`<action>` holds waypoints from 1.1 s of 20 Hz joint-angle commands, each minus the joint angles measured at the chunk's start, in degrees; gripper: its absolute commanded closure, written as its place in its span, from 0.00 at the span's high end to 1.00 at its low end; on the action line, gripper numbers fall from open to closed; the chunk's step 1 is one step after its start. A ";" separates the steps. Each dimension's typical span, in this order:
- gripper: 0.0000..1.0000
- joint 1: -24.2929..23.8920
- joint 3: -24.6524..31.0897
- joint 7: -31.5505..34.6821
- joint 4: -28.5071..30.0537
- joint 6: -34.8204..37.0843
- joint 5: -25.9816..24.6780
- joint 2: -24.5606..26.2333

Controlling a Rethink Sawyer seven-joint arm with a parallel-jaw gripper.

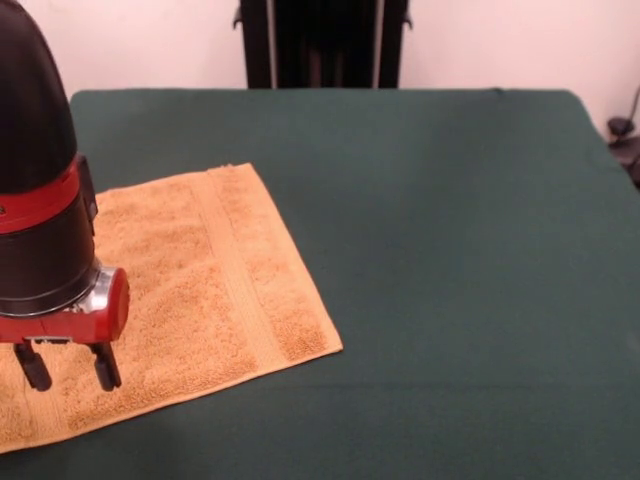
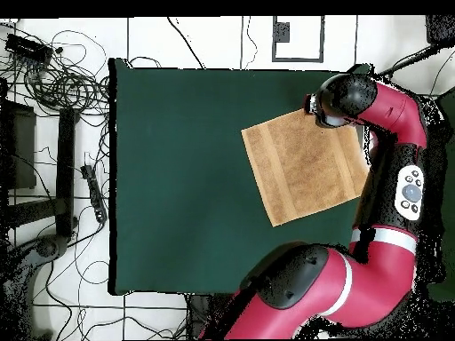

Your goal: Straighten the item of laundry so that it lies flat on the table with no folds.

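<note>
Orange-tan terry cloth makes up the one towel (image 1: 190,290) on the dark green worktop (image 1: 450,280), and it is the only loose thing on that surface. In the front view it lies spread out toward the left side, turned at an angle to the worktop's edges, with one corner pointing toward the middle of the green cloth and its left part running out of the picture. Two of its corners show clearly there, and one woven band runs along it just inside the right-hand hem. From above, the towel (image 2: 307,165) shows as a flat, tilted square with at most three corners in sight and no fold visible, sitting near one end of the worktop (image 2: 178,178), well apart from the opposite end. One red and black arm (image 2: 355,284) curves round the worktop's edge, and its single gripper (image 1: 68,368) hangs over the towel near its front left part. Two dark fingers (image 1: 104,366) point straight down with a clear gap between them, so they stand open and grip nothing; their tips are just above the cloth or barely at it, and which of the two cannot be told. Beyond the worktop, loose black cables (image 2: 62,80) lie on the floor.
</note>
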 commanded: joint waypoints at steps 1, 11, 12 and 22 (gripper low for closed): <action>1.00 2.77 -0.02 15.47 7.86 1.19 2.66 1.83; 1.00 3.57 -0.07 14.66 0.43 4.28 2.08 5.23; 1.00 3.72 0.01 14.44 -0.76 5.01 1.85 5.77; 1.00 3.98 -0.20 14.52 -1.31 5.11 2.07 6.11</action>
